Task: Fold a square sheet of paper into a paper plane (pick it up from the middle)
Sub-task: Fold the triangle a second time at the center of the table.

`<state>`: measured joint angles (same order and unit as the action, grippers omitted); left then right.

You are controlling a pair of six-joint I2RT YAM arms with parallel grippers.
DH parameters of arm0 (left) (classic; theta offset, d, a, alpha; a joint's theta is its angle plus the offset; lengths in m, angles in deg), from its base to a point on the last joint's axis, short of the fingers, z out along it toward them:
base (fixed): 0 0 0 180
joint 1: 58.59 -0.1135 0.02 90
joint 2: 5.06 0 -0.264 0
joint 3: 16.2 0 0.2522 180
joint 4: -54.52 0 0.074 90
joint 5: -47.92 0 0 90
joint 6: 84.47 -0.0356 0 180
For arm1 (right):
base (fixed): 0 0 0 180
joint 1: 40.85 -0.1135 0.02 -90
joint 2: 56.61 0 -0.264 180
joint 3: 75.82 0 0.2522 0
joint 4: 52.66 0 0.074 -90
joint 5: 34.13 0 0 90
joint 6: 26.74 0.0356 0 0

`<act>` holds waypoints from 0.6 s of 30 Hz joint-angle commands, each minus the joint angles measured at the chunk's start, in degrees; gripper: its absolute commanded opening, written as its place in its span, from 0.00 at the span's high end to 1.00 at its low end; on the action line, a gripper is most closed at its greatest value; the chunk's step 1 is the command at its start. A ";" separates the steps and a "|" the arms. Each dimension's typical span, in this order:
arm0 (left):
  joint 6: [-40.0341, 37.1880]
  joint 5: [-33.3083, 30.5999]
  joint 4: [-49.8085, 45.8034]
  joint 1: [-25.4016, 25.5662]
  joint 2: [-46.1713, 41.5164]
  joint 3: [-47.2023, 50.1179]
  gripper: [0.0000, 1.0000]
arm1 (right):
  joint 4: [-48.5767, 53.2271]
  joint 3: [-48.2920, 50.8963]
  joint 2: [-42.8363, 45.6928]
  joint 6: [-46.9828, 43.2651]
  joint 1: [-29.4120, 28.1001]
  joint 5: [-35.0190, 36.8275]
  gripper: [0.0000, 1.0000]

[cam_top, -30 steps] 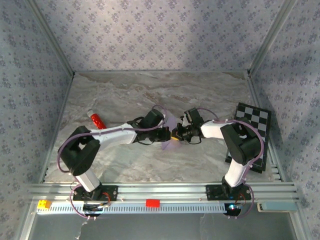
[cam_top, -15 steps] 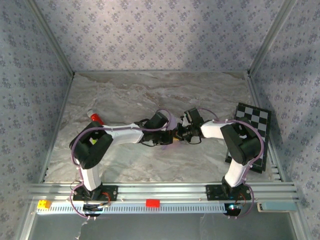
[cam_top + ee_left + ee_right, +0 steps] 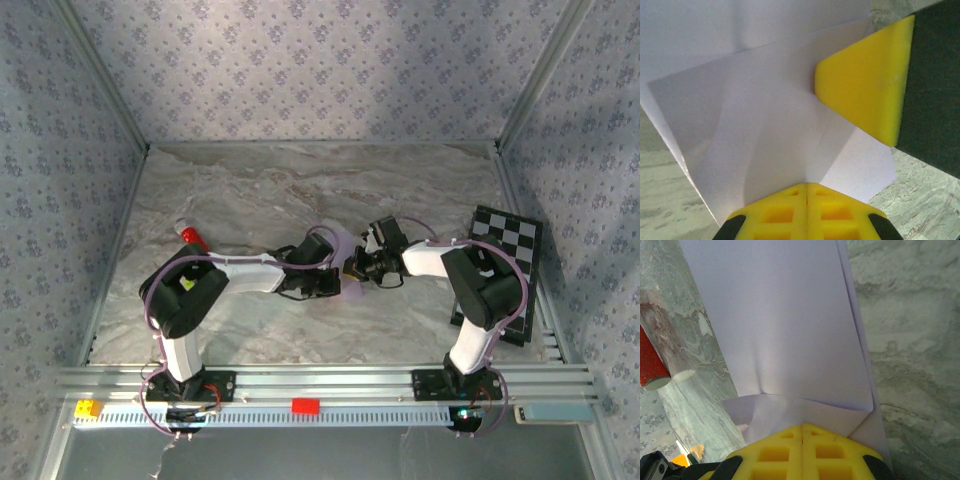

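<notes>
The square sheet of paper [image 3: 765, 115] is pale lilac and folded into overlapping flaps with slanted creases. It lies at the table's middle [image 3: 352, 292] between both grippers. My left gripper [image 3: 806, 186] is shut, with the paper's edge running into its yellow jaws. A yellow finger [image 3: 865, 95] of the right gripper rests on the paper opposite it. My right gripper [image 3: 802, 427] is shut on a folded flap of the sheet [image 3: 785, 325]. From above, the left gripper [image 3: 335, 281] and the right gripper [image 3: 353, 269] meet tip to tip.
A small red cylinder [image 3: 193, 235] lies behind the left forearm, well to the left of the paper. A black-and-white checkered board [image 3: 505, 262] lies at the right edge. A red block [image 3: 305, 405] and a yellow block [image 3: 88, 408] sit on the front rail.
The left arm has drawn in, its elbow now nearer the base and its forearm covering more of the red cylinder. Its gripper has shifted slightly toward the near side. The right arm stays put.
</notes>
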<state>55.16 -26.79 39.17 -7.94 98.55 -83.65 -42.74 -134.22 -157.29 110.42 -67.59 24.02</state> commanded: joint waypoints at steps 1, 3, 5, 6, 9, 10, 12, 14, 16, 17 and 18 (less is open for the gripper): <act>1.34 -0.85 0.30 1.00 -0.32 1.95 0.96 | 4.85 2.18 -1.09 -0.03 0.90 3.74 1.00; 2.07 -0.87 1.32 1.28 -0.64 3.13 0.96 | 5.06 2.19 -1.16 -0.05 0.99 3.68 1.00; 2.97 -0.97 2.33 1.62 -0.99 4.35 0.96 | 4.91 2.32 -1.18 -0.10 1.09 3.69 1.00; 3.39 -1.05 2.71 1.79 -1.20 4.89 0.95 | 4.98 2.35 -1.27 -0.11 1.18 3.79 1.00; 4.15 -1.19 3.33 2.16 -1.98 6.14 0.95 | 5.06 2.33 -1.44 -0.18 1.33 3.74 1.00; 4.39 -1.27 3.49 2.30 -2.37 6.54 0.95 | 5.05 2.31 -1.44 -0.21 1.30 3.79 1.00; 4.75 -1.38 3.76 2.50 -3.34 7.48 0.95 | 5.05 2.37 -1.61 -0.30 1.29 3.84 1.00; 5.20 -1.45 4.16 2.55 -4.47 8.57 0.94 | 5.12 2.40 -1.71 -0.32 1.39 3.95 1.00; 5.63 -1.49 4.52 2.62 -5.44 9.66 0.94 | 5.15 2.40 -1.88 -0.38 1.34 3.92 1.00; 5.91 -1.64 4.64 2.61 -5.85 10.33 0.93 | 5.13 2.41 -1.88 -0.48 1.42 3.86 1.00; 6.32 -1.75 4.75 2.75 -6.13 10.93 0.93 | 5.05 2.42 -1.89 -0.44 1.38 3.90 1.00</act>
<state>59.97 -28.83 47.37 -5.97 94.05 -75.17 -43.04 -133.85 -157.29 110.40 -67.07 23.32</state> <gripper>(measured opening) 0.068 0.052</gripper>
